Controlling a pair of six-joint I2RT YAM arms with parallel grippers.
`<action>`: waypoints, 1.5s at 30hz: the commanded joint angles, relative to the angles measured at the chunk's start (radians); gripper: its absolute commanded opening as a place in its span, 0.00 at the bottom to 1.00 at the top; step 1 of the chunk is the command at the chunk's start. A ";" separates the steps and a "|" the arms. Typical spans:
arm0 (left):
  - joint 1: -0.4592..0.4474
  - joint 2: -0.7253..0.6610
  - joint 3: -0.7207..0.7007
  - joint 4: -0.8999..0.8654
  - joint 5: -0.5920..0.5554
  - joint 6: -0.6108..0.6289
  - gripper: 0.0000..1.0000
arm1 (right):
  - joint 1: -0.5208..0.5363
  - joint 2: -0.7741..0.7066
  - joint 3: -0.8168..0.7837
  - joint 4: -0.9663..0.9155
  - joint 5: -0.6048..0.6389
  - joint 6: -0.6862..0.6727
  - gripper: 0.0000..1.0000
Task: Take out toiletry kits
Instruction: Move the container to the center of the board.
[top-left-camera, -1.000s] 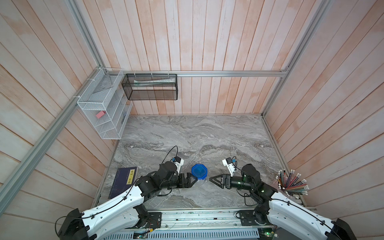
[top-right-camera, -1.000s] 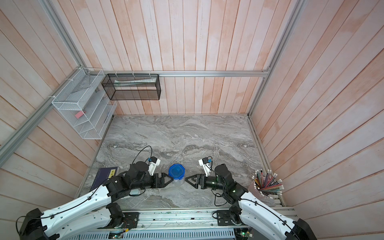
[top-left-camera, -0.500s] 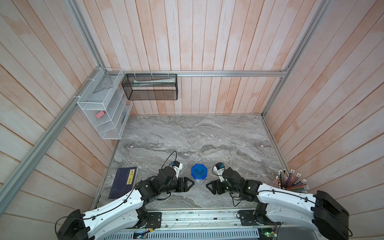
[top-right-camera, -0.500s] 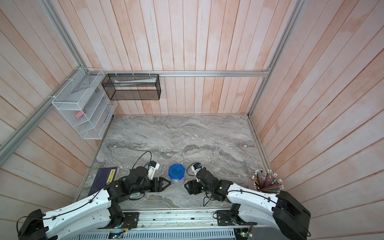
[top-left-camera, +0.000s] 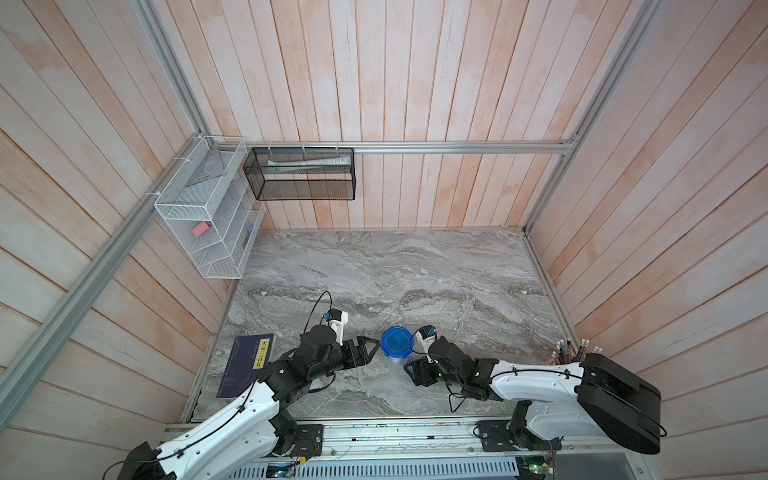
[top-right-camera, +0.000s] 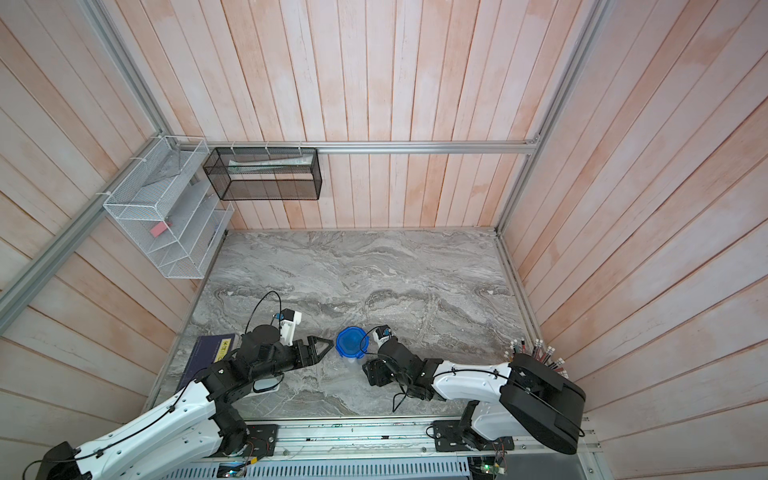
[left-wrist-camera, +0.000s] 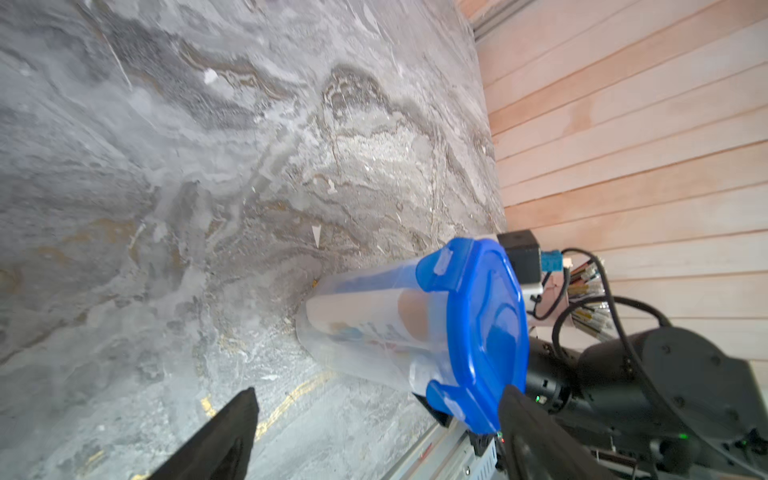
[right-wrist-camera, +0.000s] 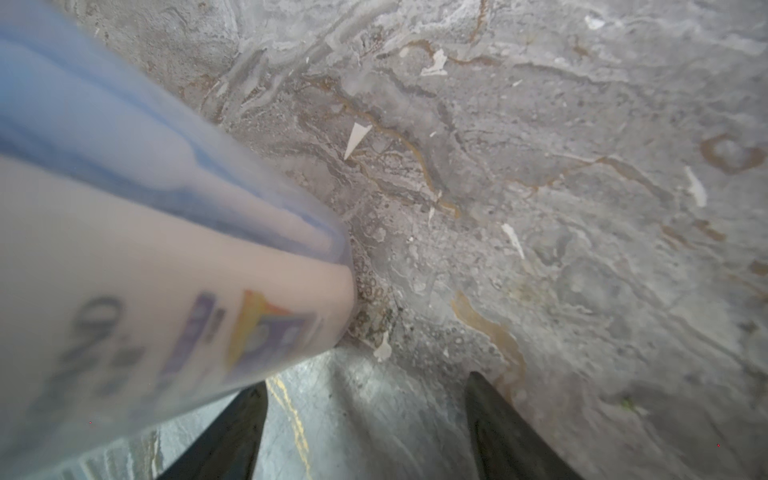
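Note:
A clear plastic jar with a blue clip lid (top-left-camera: 397, 342) (top-right-camera: 352, 341) stands upright near the table's front middle, lid on. The toiletry kits show blurred through its wall: a white bottle with an orange cap (left-wrist-camera: 409, 307), a white printed tube (right-wrist-camera: 166, 299) and a blue stick (right-wrist-camera: 124, 166). My left gripper (top-left-camera: 374, 350) (top-right-camera: 327, 347) (left-wrist-camera: 378, 392) is open just left of the jar, one finger (left-wrist-camera: 523, 419) beside the lid's clip. My right gripper (top-left-camera: 409, 369) (top-right-camera: 368, 372) (right-wrist-camera: 365, 382) is open, low by the jar's base on its front right, holding nothing.
A dark blue book (top-left-camera: 249, 370) lies at the table's front left. A cup of pencils (top-left-camera: 571, 353) stands at the right edge. A white wire rack (top-left-camera: 203, 232) and a black mesh basket (top-left-camera: 299, 178) hang on the walls. The metal rail (top-left-camera: 374, 436) runs along the front.
My right gripper has swung down from beside the lid to the jar's base at the front right. My left gripper drew back a little to the left, away from the jar.

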 joint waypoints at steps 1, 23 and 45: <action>0.025 0.021 0.050 0.045 0.032 0.032 0.93 | 0.005 0.047 0.037 0.071 0.015 -0.020 0.75; 0.054 0.251 0.279 -0.165 -0.078 0.177 0.95 | -0.106 0.095 0.011 0.340 -0.274 -0.022 0.75; 0.079 0.432 0.257 -0.086 -0.037 0.149 0.90 | -0.558 0.391 -0.051 1.591 -1.125 0.867 0.56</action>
